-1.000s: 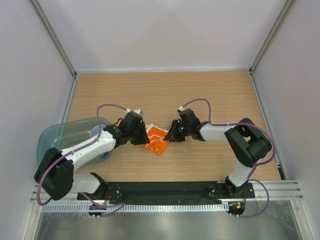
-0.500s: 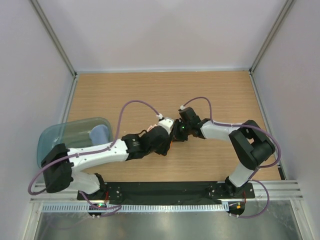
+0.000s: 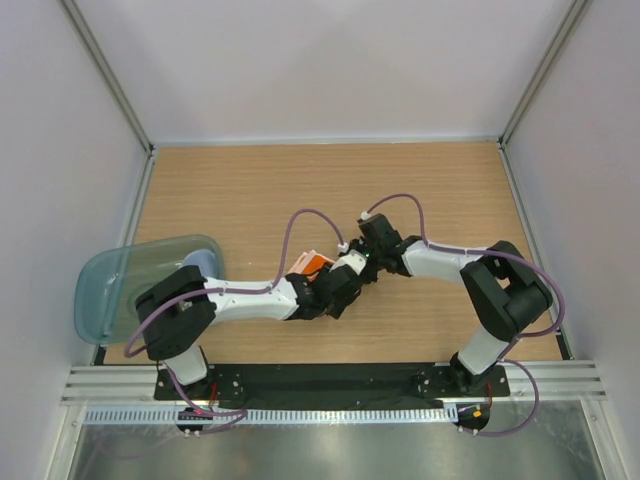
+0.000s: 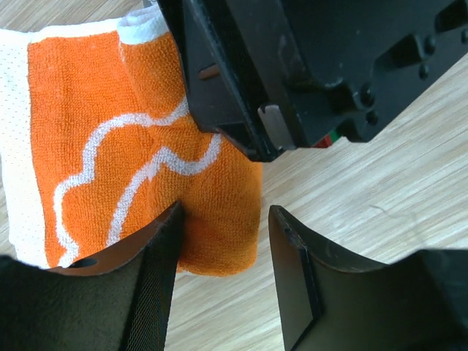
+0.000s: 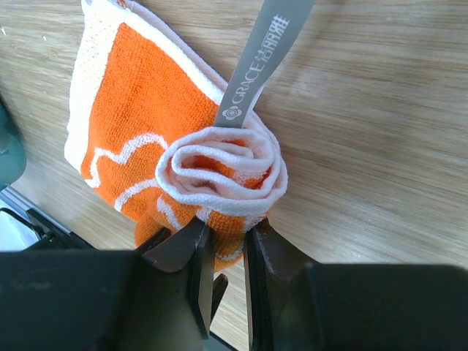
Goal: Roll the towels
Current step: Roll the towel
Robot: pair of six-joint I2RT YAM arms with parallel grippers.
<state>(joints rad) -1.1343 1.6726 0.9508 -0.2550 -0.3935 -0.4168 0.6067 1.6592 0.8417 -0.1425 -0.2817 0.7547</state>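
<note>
An orange towel with white swirls (image 5: pixel 121 110) lies on the wood, one end rolled into a spiral (image 5: pixel 223 172). My right gripper (image 5: pixel 225 227) is shut on that rolled end. In the top view only a corner of the orange towel (image 3: pixel 316 263) shows beside both grippers. My left gripper (image 4: pixel 223 216) is open right below the right one; the towel's orange corner (image 4: pixel 219 234) lies between its fingers, against the left finger (image 4: pixel 157 248). From above, the left gripper (image 3: pixel 350 272) meets the right gripper (image 3: pixel 364 260) at mid-table. A pale blue towel (image 3: pixel 200 263) rests in the tray.
A translucent blue-green tray (image 3: pixel 105 290) sits at the table's left edge, partly under the left arm. A grey label reading GRACE (image 5: pixel 256 66) sticks out of the roll. Purple cables loop over both arms. Grey walls close in the table on three sides.
My left arm has swung from the towel's left side across to its right, close against the right gripper, and its jaws have opened. The right gripper has kept its grip and place.
</note>
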